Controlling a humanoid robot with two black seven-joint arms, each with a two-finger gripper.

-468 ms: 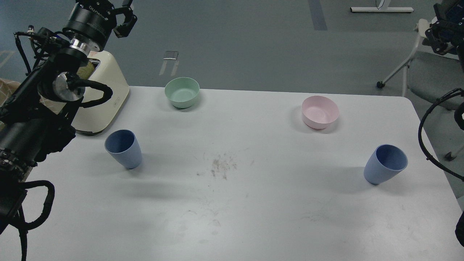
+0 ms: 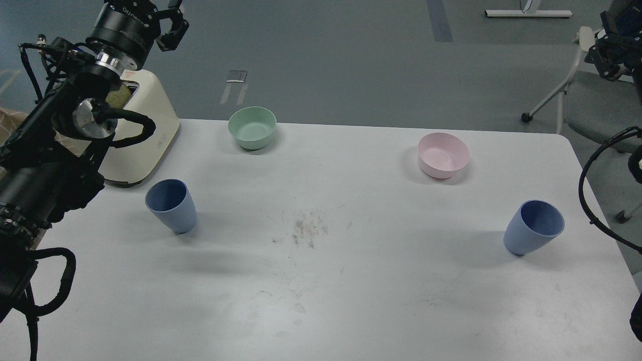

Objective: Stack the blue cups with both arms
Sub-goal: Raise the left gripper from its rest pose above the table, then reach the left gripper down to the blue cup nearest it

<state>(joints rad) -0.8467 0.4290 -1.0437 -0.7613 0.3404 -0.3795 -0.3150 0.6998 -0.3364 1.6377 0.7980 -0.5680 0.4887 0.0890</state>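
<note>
1. Overhead from the head view, a white table (image 2: 351, 301) with rounded corners carries a patch of brownish scuffs (image 2: 307, 230) near its middle.
2. Left blue cup (image 2: 171, 205) stands upright near the left side: a matte dusty-blue tumbler, smooth, handleless, tapering to a narrow base.
3. Right blue cup (image 2: 533, 227), identical in shape and finish, stands well apart near the right edge, its mouth open upward.
4. Mint-green bowl (image 2: 252, 127) and pale pink bowl (image 2: 443, 155), both round and matte, sit toward the far edge.
5. A glossy cream appliance (image 2: 145, 130) with rounded corners stands at the far left, partly behind the left arm (image 2: 65, 130).
6. Left gripper (image 2: 168, 22) hangs high above the appliance, black fingers cut by the top edge; whether they are spread or closed cannot be told.
7. Right gripper (image 2: 612, 47) is a dark shape at the right edge, off the table; its finger state is unreadable.
</note>
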